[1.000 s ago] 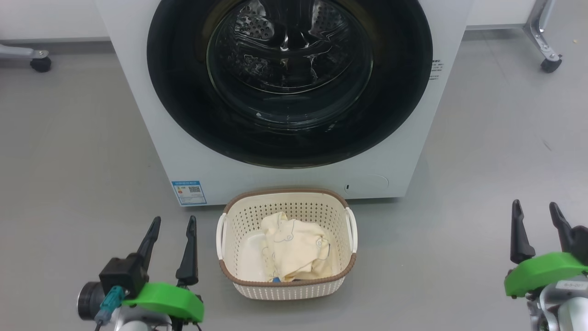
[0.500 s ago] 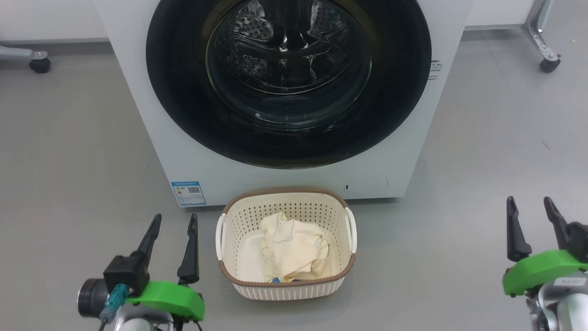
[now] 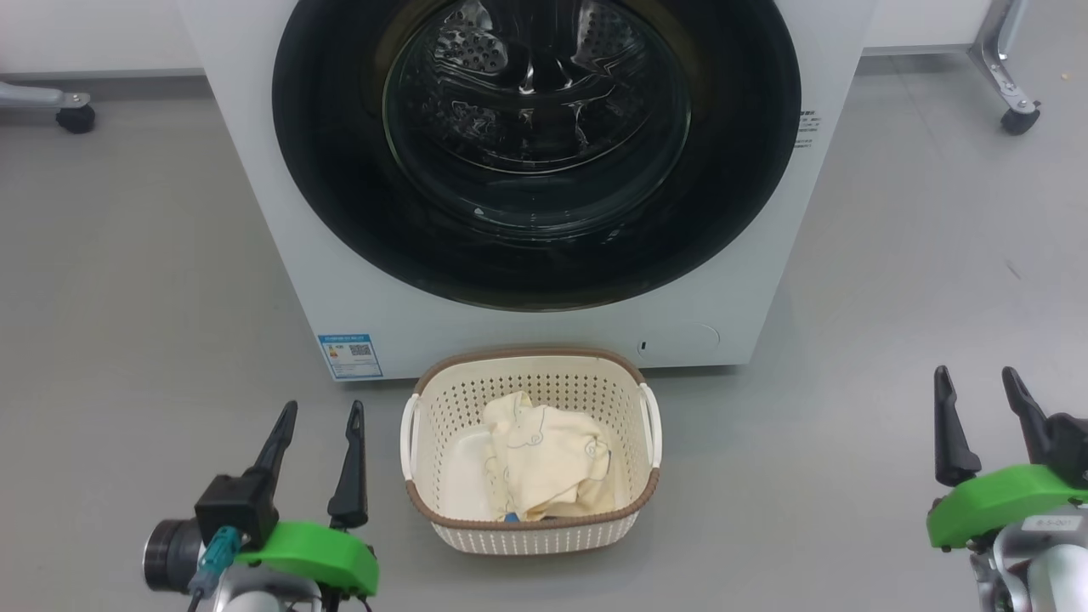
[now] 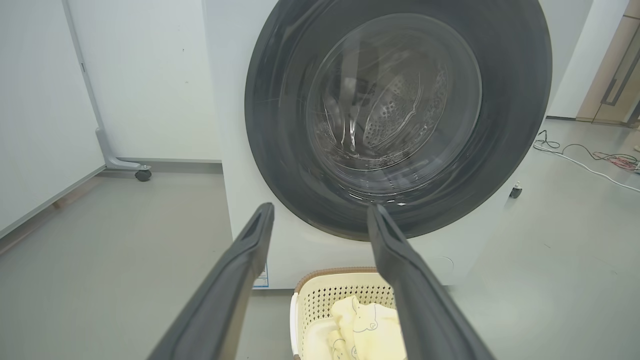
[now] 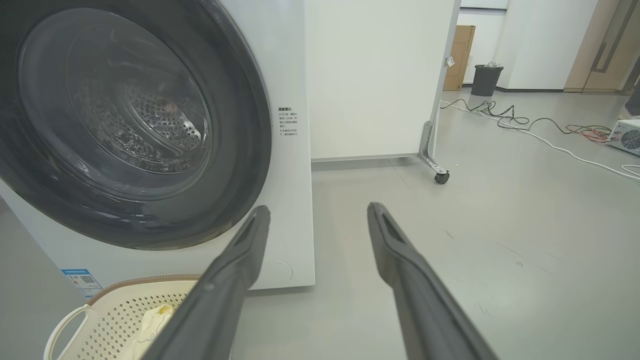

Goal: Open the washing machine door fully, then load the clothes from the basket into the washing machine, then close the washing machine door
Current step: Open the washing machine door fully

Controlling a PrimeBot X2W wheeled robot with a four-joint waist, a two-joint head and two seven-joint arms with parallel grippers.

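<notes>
Left gripper (image 3: 322, 410) and right gripper (image 3: 974, 376) both spread wide, empty, well above the floor (image 3: 127, 297), touching nothing. Washing machine door (image 3: 535, 127) shut flush on the washing machine (image 3: 357, 306). Clothes (image 3: 544, 463) sit in the basket (image 3: 527, 353), on the floor just in front of the machine, between the grippers. Progress looks like zero: door opening, loading and closing all remain.

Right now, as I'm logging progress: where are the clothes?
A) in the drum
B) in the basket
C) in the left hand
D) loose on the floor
B: the clothes lie in the basket, before the shut washing machine door.
</notes>
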